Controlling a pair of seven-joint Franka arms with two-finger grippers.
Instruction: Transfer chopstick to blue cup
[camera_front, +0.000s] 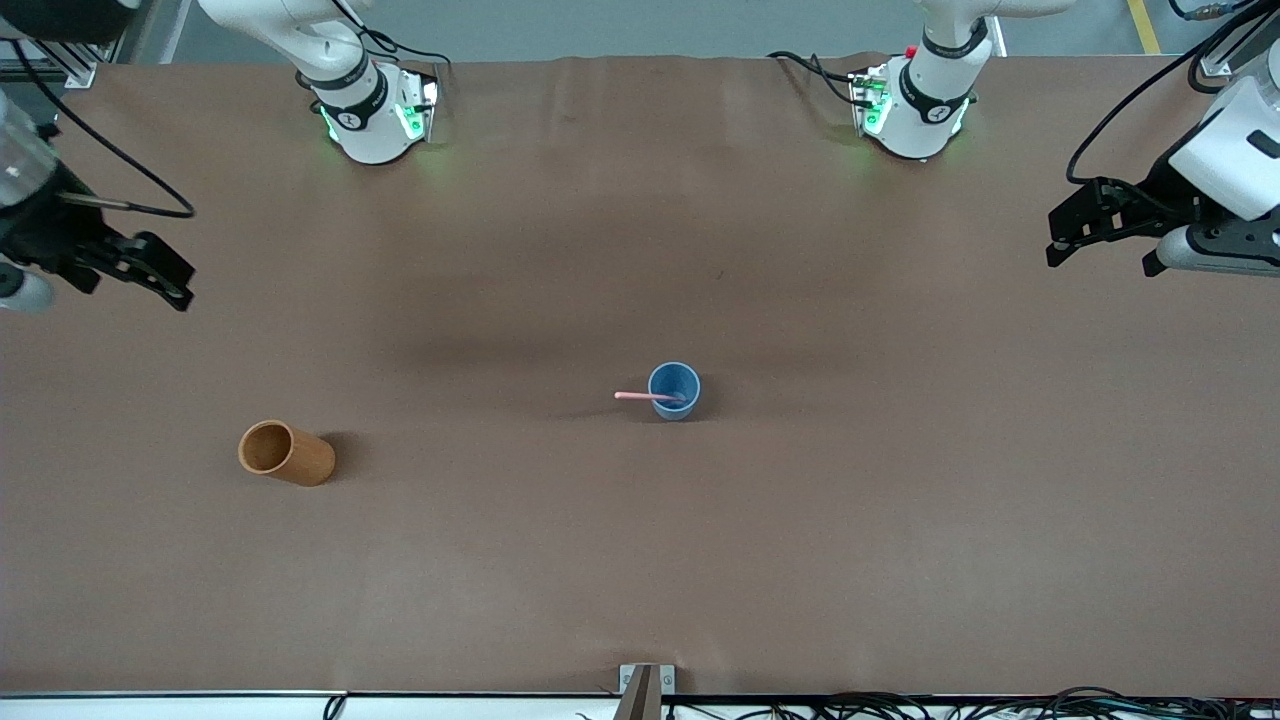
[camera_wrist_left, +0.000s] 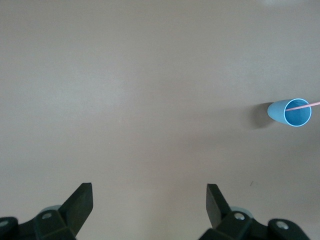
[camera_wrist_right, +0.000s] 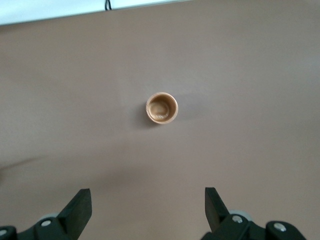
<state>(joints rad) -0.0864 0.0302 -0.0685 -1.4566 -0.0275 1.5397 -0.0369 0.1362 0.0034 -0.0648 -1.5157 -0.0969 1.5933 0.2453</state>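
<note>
robot lab, brown-covered table (camera_front: 640, 560), two bolted arm bases, loose cables along the edge

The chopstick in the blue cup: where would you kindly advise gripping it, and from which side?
Probably the pink chopstick's free end, which juts past the blue cup's rim toward the right arm's end. Come from above there, fingers across the thin shaft, clear of the cup.

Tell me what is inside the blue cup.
A single pink chopstick stands slanted in the blue cup, its upper end sticking out past the rim toward the right arm's end of the table. Its lower end and part of the cup's bottom are hidden by the cup's wall.
</note>
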